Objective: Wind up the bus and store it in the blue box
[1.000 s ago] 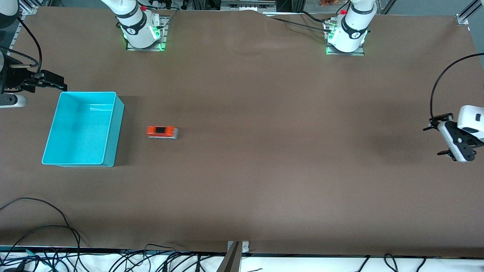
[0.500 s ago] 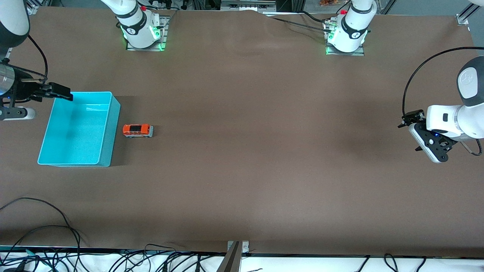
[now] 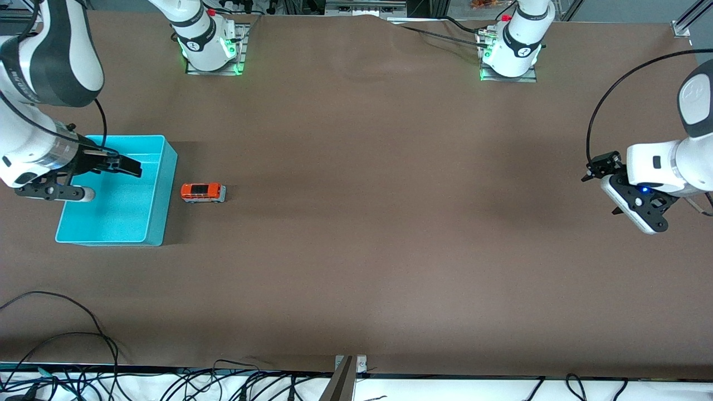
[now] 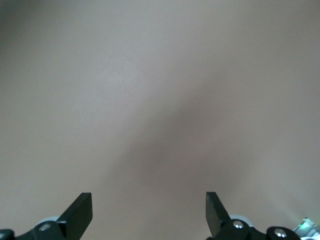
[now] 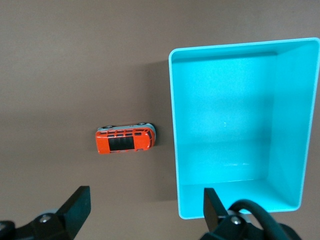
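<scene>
The bus (image 3: 203,192) is a small orange-red toy van standing on the brown table beside the blue box (image 3: 167,184), on the side toward the left arm's end. The box is empty. My right gripper (image 3: 131,167) hangs open over the box. In the right wrist view the bus (image 5: 125,140) lies beside the box (image 5: 173,125), and the right gripper (image 5: 145,210) holds nothing. My left gripper (image 3: 604,189) hangs open over bare table at the left arm's end. The left wrist view shows its gripper (image 4: 149,212) over plain brown surface.
The arm bases (image 3: 209,50) (image 3: 509,55) stand along the table edge farthest from the front camera. Cables (image 3: 67,334) trail over the near edge at the right arm's end, and a bracket (image 3: 350,365) sits at the middle of that edge.
The bus rolled toward the blue box and stopped beside it; the box shifted slightly. My right gripper swung in from past the box's end to over it. The left gripper drifted inward.
</scene>
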Controlling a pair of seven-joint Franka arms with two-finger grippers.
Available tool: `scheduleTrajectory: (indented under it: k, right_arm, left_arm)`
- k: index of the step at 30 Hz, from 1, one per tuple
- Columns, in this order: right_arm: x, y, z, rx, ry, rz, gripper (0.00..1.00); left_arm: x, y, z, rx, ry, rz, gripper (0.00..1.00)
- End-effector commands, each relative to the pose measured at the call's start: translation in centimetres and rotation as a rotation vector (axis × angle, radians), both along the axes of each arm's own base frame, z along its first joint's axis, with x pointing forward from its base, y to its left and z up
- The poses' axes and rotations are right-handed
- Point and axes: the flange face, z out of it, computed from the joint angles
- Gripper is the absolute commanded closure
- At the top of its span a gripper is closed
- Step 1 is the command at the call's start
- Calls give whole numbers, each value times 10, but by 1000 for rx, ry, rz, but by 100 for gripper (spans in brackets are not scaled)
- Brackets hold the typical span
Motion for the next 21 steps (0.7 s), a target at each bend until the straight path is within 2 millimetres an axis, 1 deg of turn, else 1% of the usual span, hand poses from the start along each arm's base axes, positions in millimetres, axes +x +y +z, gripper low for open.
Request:
scheduleTrajectory:
  k: [1,3,6,8,11,13,14,17,19,21]
  right_arm:
    - [-12,15,3,2,-23,3,0]
    - [-15,20,-7,3,-23,11,0]
    - [-17,34,-19,3,-30,16,0]
    - [-18,39,-30,2,-39,-8,0]
    - [-21,50,-51,2,-75,-59,0]
    - [-24,57,-68,3,-102,-87,0]
    - [-26,58,-76,5,-115,-102,0]
    - [-31,59,-97,9,-140,-126,0]
    - [-35,58,-107,9,-143,-142,0]
    - [-36,58,-115,11,-139,-169,0]
  left_arm:
    - [-7,-4,39,-5,-28,42,0]
    - [-7,-3,40,-9,-38,64,0]
    - [-12,9,55,7,-72,111,0]
    - [-19,10,66,26,-87,119,0]
    - [-31,15,77,44,-99,140,0]
    - [-35,12,83,51,-107,172,0]
    - [-37,8,83,53,-105,196,0]
    - [-51,-19,86,64,-97,299,0]
    - [-62,-38,88,70,-89,411,0]
    - [-69,-63,94,74,-94,512,0]
